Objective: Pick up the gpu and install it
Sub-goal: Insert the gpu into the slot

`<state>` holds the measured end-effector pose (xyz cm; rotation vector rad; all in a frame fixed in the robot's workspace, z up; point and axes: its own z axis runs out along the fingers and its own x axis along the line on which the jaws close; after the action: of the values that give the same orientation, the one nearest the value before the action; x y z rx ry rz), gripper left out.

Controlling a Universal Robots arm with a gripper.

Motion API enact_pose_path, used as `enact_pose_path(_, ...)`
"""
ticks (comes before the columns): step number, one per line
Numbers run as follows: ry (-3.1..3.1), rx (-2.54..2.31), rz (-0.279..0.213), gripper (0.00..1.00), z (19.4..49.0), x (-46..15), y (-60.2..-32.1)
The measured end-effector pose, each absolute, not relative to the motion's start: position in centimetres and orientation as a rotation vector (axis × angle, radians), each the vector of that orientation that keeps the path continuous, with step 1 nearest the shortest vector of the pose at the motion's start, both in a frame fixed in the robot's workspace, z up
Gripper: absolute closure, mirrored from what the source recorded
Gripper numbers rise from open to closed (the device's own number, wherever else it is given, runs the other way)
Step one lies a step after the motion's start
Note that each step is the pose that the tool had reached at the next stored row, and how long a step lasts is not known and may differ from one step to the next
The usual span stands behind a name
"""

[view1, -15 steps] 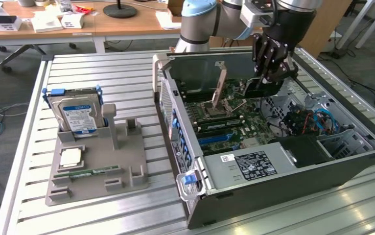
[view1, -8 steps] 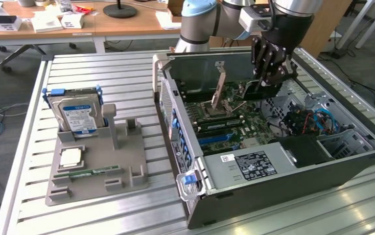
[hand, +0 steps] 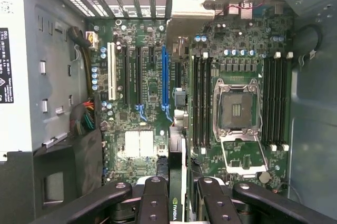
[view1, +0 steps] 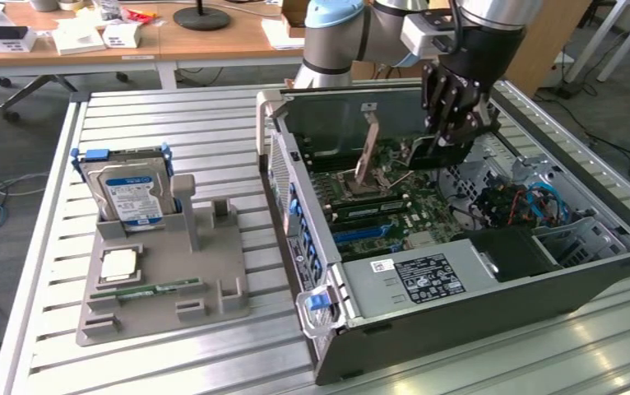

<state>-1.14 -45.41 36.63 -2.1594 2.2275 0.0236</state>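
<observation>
I see my gripper [view1: 450, 136] pinching the gpu [hand: 176, 182] edge-on between its fingers [hand: 154, 203], card held inside the open computer case [view1: 578, 271], over the motherboard [hand: 142, 92], near the long blue slot [hand: 164, 76]

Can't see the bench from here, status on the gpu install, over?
Claw shut on gpu. Card edge-on above motherboard, by blue slot, not seated. Nothing seen blocking slot.

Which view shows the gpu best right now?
Exterior view: the gpu shows as a dark card held in the pincer over the open case. Wrist view has the gpu edge-on, a thin strip between the fingers.
</observation>
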Motion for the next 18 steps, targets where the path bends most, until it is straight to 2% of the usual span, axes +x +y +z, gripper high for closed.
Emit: enact_pose_path(18, 2.227, -2.159, 0.023, 0.74, 35.73, -1.27, -45.41)
